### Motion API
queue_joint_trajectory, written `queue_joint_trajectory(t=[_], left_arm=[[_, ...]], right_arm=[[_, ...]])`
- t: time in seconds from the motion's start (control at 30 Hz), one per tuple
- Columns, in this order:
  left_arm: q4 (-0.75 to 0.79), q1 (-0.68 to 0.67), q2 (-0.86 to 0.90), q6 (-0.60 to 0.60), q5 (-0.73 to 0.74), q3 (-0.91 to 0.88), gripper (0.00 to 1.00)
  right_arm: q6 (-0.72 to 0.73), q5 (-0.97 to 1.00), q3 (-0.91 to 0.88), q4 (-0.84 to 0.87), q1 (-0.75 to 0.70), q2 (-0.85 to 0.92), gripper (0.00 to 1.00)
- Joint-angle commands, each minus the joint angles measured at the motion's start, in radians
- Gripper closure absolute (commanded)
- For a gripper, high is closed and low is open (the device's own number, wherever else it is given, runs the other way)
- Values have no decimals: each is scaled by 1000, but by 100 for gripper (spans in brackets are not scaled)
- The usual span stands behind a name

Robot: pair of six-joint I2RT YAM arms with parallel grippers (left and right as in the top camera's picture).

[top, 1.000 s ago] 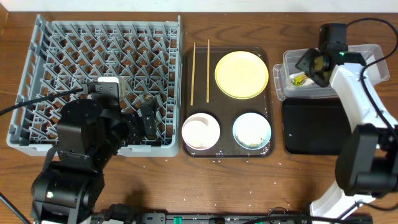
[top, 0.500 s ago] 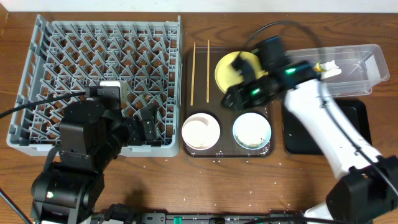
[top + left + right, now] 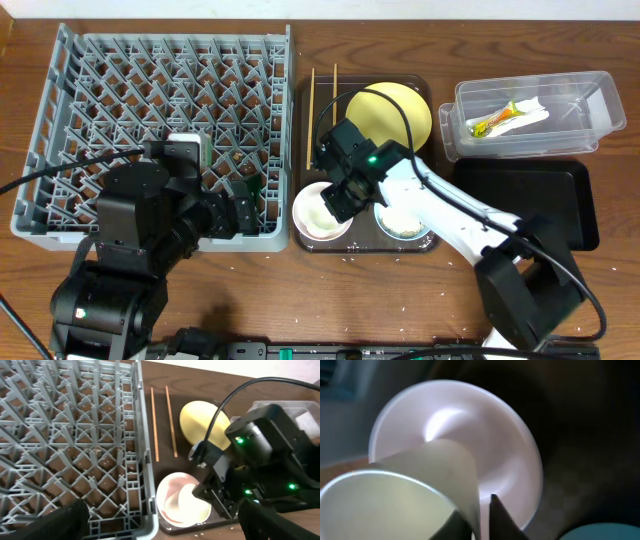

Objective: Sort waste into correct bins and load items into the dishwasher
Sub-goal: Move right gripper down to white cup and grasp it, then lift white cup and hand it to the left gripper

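My right gripper is shut on the wall of the small white cup, which sits inside the white bowl on the brown tray's front left. From overhead the right gripper hangs over that white bowl. Beside it is the light blue bowl; behind are the yellow plate and two chopsticks. The snack wrapper and paper strip lie in the clear tub. My left gripper is open at the grey dish rack's front right corner.
The black tray lies in front of the clear tub at the right. The brown serving tray sits between rack and bins. White grains dot the table's front edge. My right arm stretches across the brown tray.
My right arm swung left from the clear tub to the white bowl and its jaws closed on the cup's wall. The left arm has hardly moved.
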Motion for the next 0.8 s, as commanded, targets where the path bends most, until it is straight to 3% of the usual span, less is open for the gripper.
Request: queue_joint_trajectory(t=[0.0,0.13,0.23,0.3,0.47,0.6,0.77], left_arm=[[10,4,-6,-70,28,21,4],[62,4,-6,-243,43,21,4],[127,4,-4,-276,151,21,4],[177,4,3,-308,276,21,4],[228,4,32,-333,446,21,4],[320,4,92,-336,701,21,4],[364,4,160,-335,901,21,4]], right_arm=[[14,8,15,-16,-21,-26,99],[-72,-161,34,-28,-91,-101,99],[-139,-364,40,-38,-189,-170,99],[-211,-637,40,-18,-311,-234,99],[-229,-1046,40,86,-483,-303,99],[-228,-1351,40,231,-489,-309,99],[-175,-1377,40,297,-442,-310,99]])
